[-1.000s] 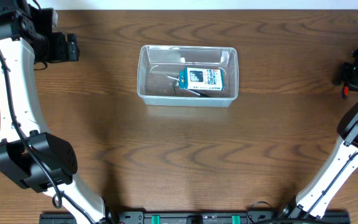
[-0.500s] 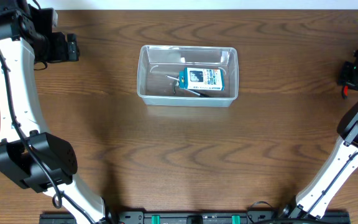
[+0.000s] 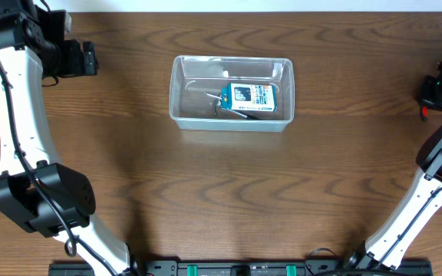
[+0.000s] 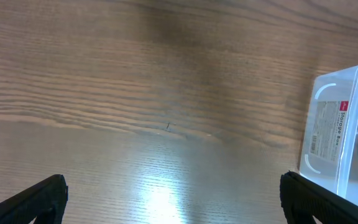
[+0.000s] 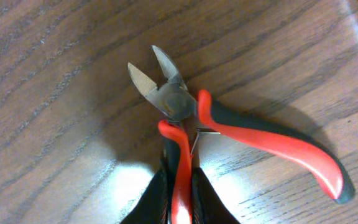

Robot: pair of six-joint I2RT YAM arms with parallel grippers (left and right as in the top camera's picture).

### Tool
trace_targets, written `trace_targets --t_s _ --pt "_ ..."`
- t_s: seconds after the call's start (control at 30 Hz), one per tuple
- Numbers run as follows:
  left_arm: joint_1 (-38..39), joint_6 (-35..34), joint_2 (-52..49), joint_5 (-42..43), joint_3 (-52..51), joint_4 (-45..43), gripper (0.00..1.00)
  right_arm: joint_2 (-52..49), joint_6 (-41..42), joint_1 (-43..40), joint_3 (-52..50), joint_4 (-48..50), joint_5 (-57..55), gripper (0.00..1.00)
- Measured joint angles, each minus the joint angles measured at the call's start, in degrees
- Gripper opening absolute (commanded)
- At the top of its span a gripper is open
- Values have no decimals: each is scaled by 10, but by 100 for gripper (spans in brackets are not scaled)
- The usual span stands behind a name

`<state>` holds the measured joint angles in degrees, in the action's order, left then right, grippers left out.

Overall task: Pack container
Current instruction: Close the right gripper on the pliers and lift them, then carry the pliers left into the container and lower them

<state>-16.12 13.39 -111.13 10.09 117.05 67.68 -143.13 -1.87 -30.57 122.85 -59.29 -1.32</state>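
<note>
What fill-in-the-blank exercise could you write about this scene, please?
1. The box lies ___ the container.
2. The right gripper is shut on one ___ of the cutters.
3. The left gripper has its jaws ___.
Missing words: inside; handle; open.
</note>
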Motion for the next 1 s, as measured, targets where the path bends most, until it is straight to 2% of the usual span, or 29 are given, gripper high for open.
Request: trace_targets --t_s 0.2,0.57,0.77,1.0 --pt "0 0 0 0 0 0 98 0 2 0 0 0 0 2" --pt "0 0 0 0 0 0 98 -2 6 5 12 -23 4 1" --pt "0 0 0 0 0 0 98 -9 8 41 94 -67 12 1" --pt "0 0 0 0 0 0 98 -9 -20 101 261 -152 68 1"
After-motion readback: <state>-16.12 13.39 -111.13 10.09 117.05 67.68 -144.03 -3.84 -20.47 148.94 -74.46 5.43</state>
